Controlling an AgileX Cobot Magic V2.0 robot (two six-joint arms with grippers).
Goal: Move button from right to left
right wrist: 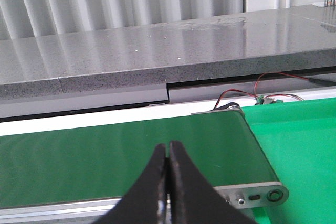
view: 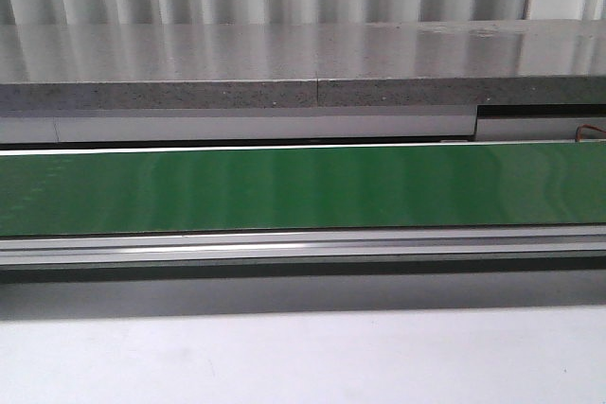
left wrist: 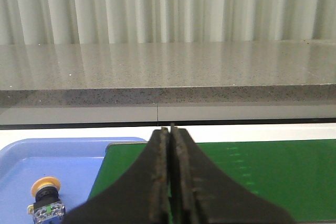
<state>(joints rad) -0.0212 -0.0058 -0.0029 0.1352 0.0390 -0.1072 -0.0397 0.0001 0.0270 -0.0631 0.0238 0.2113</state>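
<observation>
A small button [left wrist: 46,201] with an orange-yellow cap on a boxy base stands in a blue tray [left wrist: 58,156], seen only in the left wrist view, beside the end of the green belt. My left gripper [left wrist: 169,128] is shut and empty above the belt [left wrist: 262,171], just next to the tray. My right gripper [right wrist: 168,145] is shut and empty above the belt's other end [right wrist: 105,163]. No button shows in the front or right wrist views. Neither gripper shows in the front view.
The green conveyor belt [view: 303,186] runs across the front view with a metal rail [view: 303,245] in front. A grey stone ledge [view: 303,63] runs behind it. A bright green surface [right wrist: 299,145] and red wires [right wrist: 252,93] lie past the belt's right end roller.
</observation>
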